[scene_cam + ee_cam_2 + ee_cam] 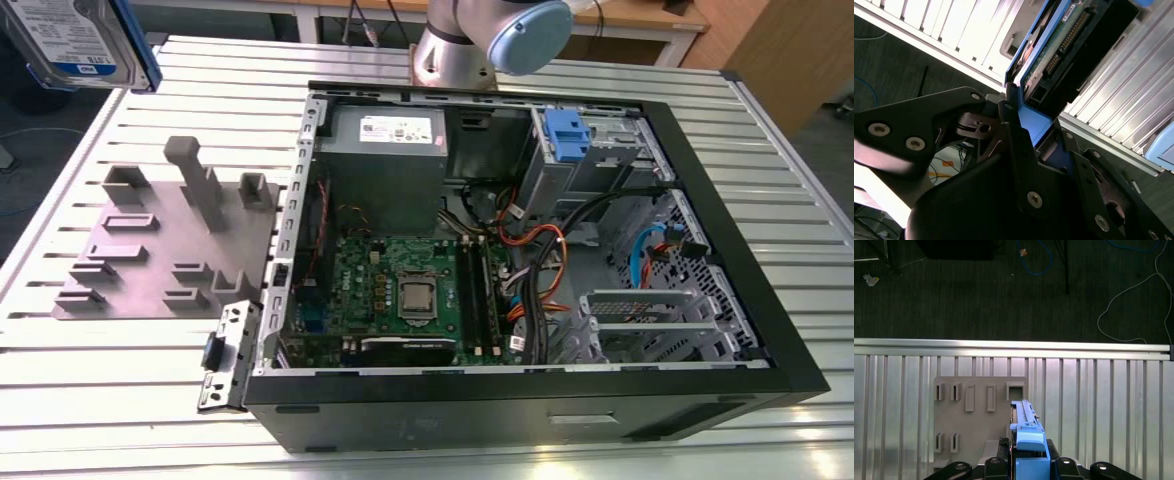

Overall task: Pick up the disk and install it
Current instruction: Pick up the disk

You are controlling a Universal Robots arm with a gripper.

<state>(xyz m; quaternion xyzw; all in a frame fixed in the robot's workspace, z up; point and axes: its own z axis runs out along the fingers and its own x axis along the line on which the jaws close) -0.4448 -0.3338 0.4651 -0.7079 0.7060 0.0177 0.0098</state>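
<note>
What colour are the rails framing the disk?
Blue, clearest on the disk in the first wrist view.

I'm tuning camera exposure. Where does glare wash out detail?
Second wrist view: the table slats blow out to white beside the disk. First wrist view: a bright streak runs along the table's edge rail. Exterior view: glare whitens the table slats at left and along the bottom, though the computer case interior is dim.

Robotics laboratory workcell. Exterior view: a robot arm base stands at upper centre on a slatted aluminium table. The table carries an opened computer case at centre and a grey fixture plate at left. First wrist view: loose cables on dark carpet.
</note>
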